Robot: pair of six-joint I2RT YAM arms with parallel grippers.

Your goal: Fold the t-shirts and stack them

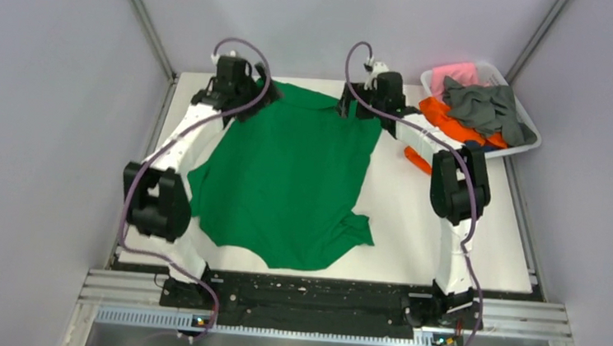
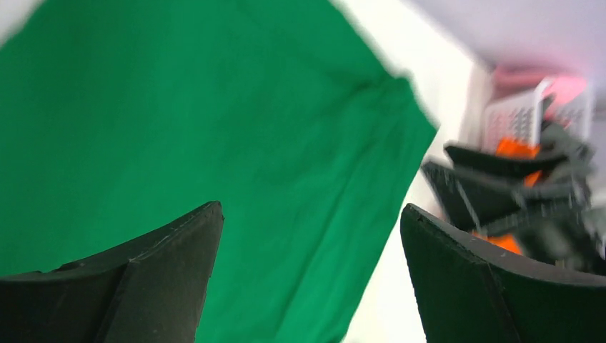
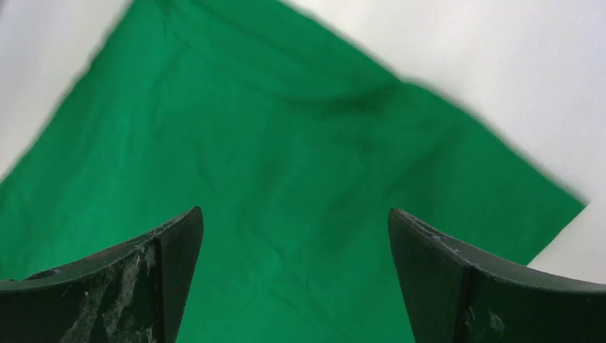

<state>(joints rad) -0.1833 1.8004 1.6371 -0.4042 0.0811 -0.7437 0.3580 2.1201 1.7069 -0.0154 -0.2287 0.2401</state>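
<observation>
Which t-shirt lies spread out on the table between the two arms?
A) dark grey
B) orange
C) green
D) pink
C: the green t-shirt lies spread on the table, while the orange t-shirt, dark grey t-shirt and pink t-shirt are heaped at the white basket at the far right.

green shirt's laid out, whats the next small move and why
Probably bring the left gripper and right gripper back from the green t-shirt's far edge toward its middle and sides, to take hold there and straighten it: both stand open over it, holding nothing, and the shirt lies spread, unfolded, on the table.
</observation>
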